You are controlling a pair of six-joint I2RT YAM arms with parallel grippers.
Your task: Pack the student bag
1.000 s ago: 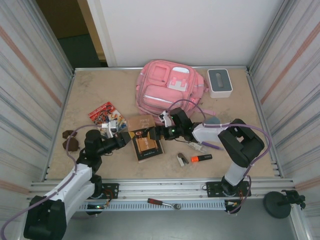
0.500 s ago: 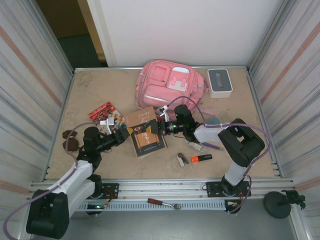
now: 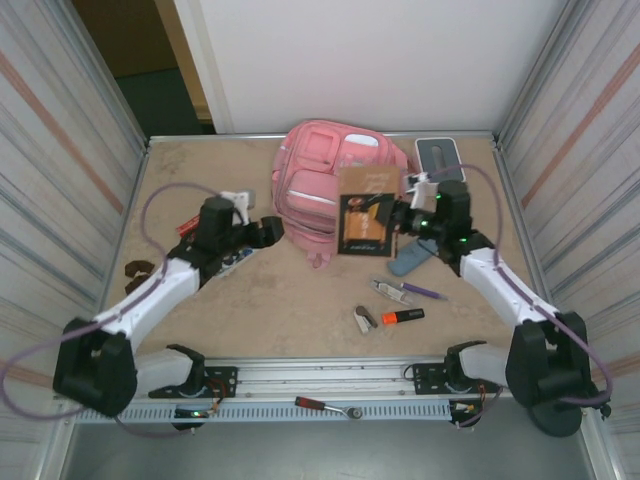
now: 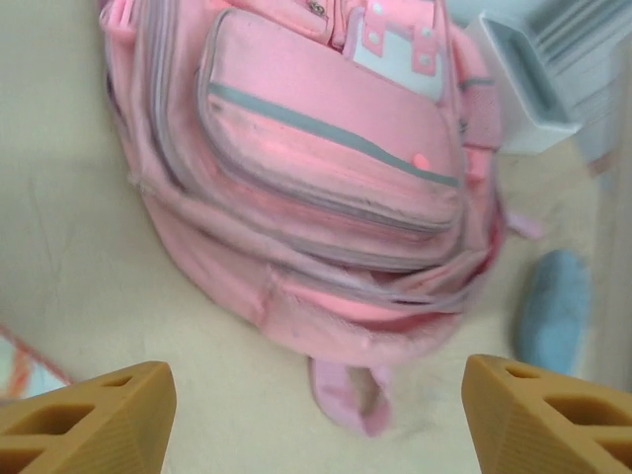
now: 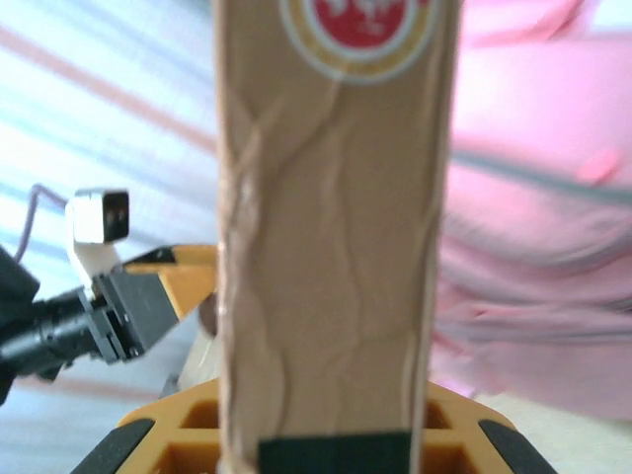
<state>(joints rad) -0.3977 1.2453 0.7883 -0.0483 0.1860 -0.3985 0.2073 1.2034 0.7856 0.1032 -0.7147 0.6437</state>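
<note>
**Book held over the pink bag, left jaws wide**

From above, the student bag [image 3: 325,175] lies flat at the far middle of the table [image 3: 270,300] with its front pockets facing up. Its long axis runs far to near with a slight lean, and a small pink loop [image 3: 318,258] sticks out at the near end. The right gripper [image 3: 398,212] is clamped on one edge of a book [image 3: 365,210]. The book hangs above the bag's right side with its tan and black cover facing up. The left gripper [image 3: 268,230] sits just beside the bag's left flank.

The left wrist camera adds texture: soft, rumpled pink fabric, grey zip lines curving across the pockets, and a white-trimmed pocket toward the far end. Its own fingers [image 4: 84,415] are spread wide with nothing between them. Past the bag lie a white box [image 4: 523,89] and a rounded blue pouch [image 4: 553,311].

The right wrist camera looks up the book from the grip. It shows a creased kraft-brown spine with a red and gold round emblem [image 5: 365,20] at the top. Blurred pink fabric lies to the right.
</note>
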